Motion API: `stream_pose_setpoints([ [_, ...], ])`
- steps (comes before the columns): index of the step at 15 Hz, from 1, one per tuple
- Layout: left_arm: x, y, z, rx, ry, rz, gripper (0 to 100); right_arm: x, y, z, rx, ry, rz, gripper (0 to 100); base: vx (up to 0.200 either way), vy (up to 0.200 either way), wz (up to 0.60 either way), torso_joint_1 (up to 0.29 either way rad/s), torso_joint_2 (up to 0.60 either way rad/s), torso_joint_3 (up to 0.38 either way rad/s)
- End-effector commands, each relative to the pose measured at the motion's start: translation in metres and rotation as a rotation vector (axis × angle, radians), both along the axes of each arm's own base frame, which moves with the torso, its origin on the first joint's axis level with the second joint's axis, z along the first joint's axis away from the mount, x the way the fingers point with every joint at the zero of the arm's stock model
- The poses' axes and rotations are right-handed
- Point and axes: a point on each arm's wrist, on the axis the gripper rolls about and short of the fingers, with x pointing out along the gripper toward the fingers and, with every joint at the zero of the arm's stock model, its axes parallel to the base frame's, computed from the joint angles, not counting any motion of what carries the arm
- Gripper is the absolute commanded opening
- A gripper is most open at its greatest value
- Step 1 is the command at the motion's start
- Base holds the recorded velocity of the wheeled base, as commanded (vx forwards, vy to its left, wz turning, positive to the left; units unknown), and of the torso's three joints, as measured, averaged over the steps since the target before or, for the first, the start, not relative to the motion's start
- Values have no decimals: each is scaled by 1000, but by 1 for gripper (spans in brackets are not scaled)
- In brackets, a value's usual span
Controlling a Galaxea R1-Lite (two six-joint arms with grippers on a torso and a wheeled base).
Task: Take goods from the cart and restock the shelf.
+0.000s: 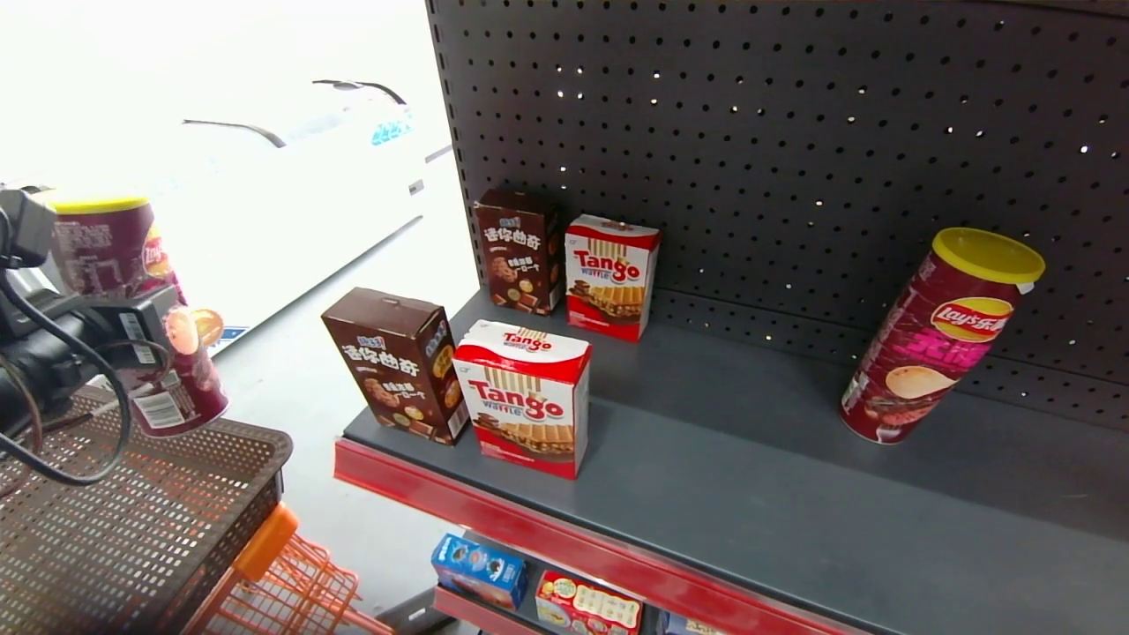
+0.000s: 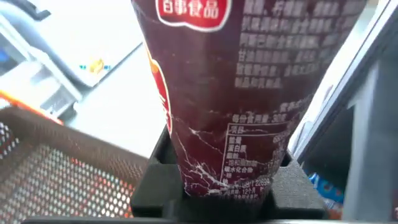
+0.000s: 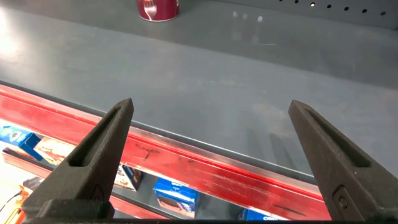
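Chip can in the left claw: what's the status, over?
Left gripper shut on chip can, lifted near cart basket. Right gripper open, at shelf front edge. Gap between boxes and second can; nothing blocking.

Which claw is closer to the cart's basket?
Left. The left claw, holding a chips can, hangs just above the basket. The right claw is away from it, at the front of the shelf.

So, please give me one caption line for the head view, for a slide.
Left gripper holds a chip can above the cart basket; the shelf has four boxes and another can.
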Motion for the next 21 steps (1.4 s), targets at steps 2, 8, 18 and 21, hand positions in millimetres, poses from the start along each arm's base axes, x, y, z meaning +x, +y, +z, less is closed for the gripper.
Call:
stream_pose_setpoints([
  [2,-43,-19,28,0,-27,-76,0,0,0,0,0,0,1,100,0,0,0,0,0,0],
  [8,-102,-46,45,-1,-19,-288,0,0,0,0,0,0,-1,100,0,0,0,0,0,0],
  [18,-114,-63,39,0,-9,-461,0,0,0,0,0,0,1,100,0,0,0,0,0,0],
  [21,-117,-79,36,-8,2,-596,0,0,0,0,0,0,-1,100,0,0,0,0,0,0],
])
